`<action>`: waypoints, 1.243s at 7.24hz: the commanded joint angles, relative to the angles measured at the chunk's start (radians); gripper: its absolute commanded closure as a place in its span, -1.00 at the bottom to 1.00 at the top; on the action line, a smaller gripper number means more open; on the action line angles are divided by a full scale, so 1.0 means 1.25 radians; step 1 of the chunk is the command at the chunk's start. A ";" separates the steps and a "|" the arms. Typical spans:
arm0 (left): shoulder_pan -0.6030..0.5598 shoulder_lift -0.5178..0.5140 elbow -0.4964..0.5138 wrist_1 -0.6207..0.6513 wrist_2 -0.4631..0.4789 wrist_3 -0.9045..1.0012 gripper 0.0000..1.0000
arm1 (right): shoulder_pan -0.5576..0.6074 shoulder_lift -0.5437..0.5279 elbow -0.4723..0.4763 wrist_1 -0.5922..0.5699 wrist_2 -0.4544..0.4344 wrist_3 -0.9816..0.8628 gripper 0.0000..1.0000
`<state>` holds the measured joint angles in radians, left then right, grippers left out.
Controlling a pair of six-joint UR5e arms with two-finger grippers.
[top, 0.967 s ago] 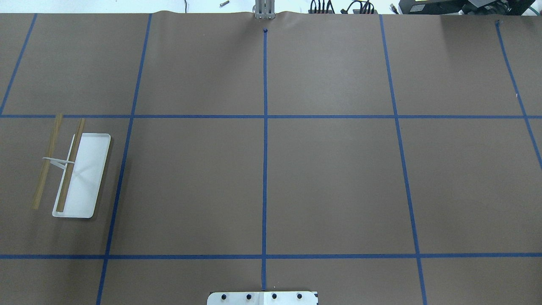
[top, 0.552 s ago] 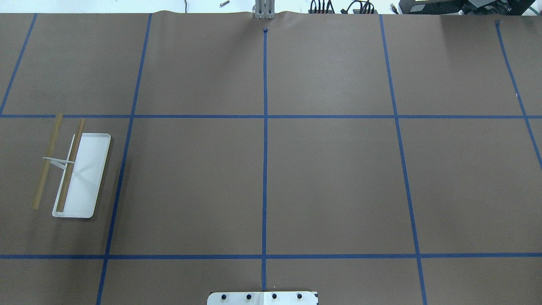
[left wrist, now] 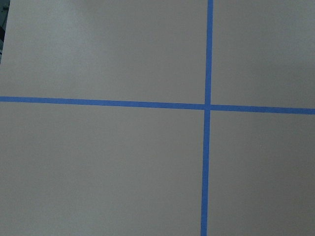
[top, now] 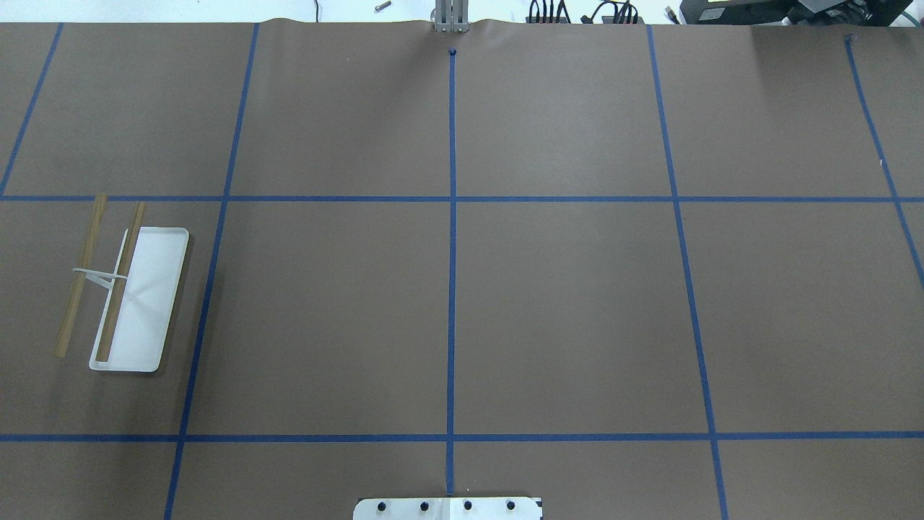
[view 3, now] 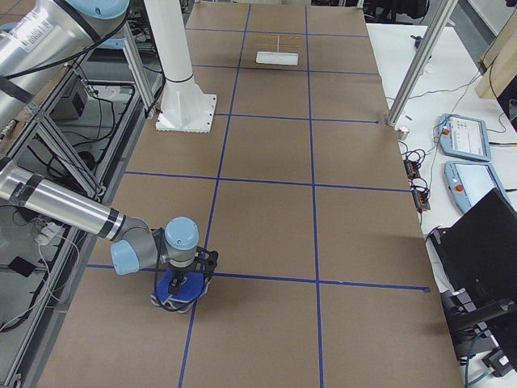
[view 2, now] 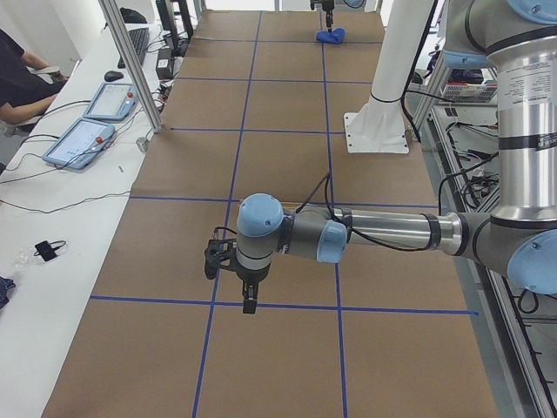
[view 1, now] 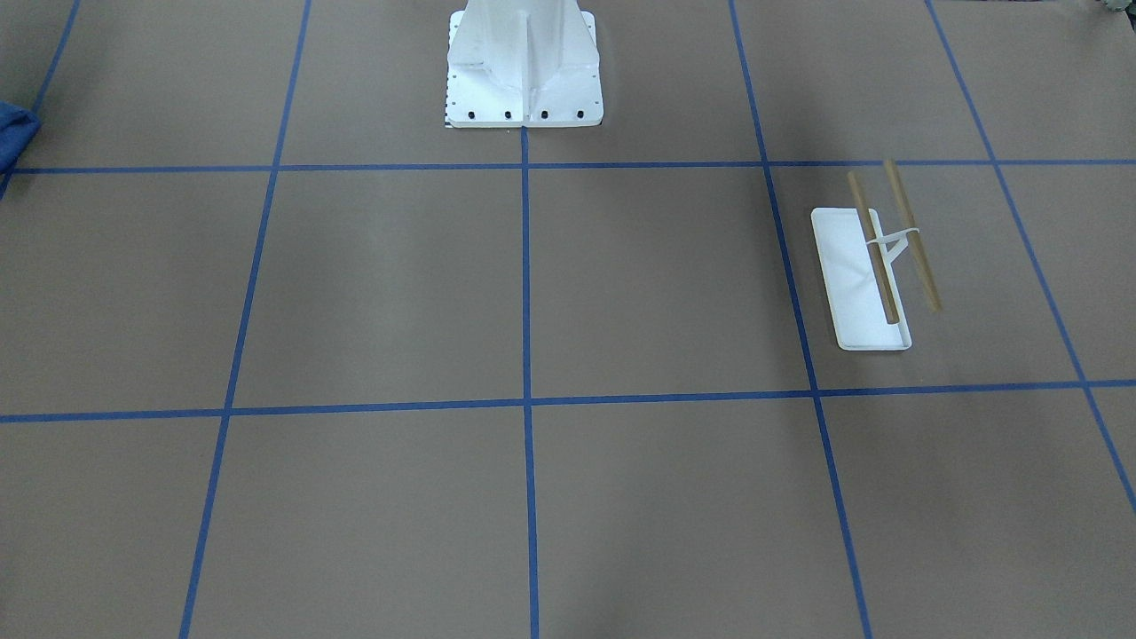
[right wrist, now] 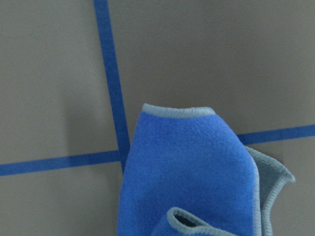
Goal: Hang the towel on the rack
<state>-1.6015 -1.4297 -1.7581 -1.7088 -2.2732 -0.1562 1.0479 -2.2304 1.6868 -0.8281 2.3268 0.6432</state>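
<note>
Hanging low with the right gripper [view 3: 178, 283] directly above the crumpled blue towel [view 3: 174, 297], bunched on the table [top: 563, 310] at a tape crossing [right wrist: 118, 157] at the right end, well apart from the rack [top: 137, 300] standing upright at the far left end. Holding the left gripper [view 2: 248, 298] above brown paper beside another tape line. Cannot tell, for either one, whether clenched or released.

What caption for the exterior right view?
The right gripper at the blue towel, near end; the rack far down the table.
</note>
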 commanded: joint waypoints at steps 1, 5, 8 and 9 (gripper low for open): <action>0.000 0.000 0.001 0.000 0.000 0.000 -1.00 | -0.041 0.049 -0.051 0.003 -0.006 0.008 -1.00; 0.000 0.000 0.001 0.000 0.000 0.000 -1.00 | -0.094 0.032 -0.053 0.073 -0.001 0.057 -1.00; 0.000 0.000 0.001 0.000 -0.001 0.000 -1.00 | -0.120 0.004 -0.061 0.103 -0.001 0.056 -1.00; -0.001 0.000 0.000 0.000 -0.001 0.000 -1.00 | -0.125 0.004 -0.066 0.104 -0.002 0.056 -1.00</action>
<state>-1.6017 -1.4297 -1.7564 -1.7089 -2.2748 -0.1565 0.9015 -2.2200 1.6115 -0.7058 2.3252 0.7131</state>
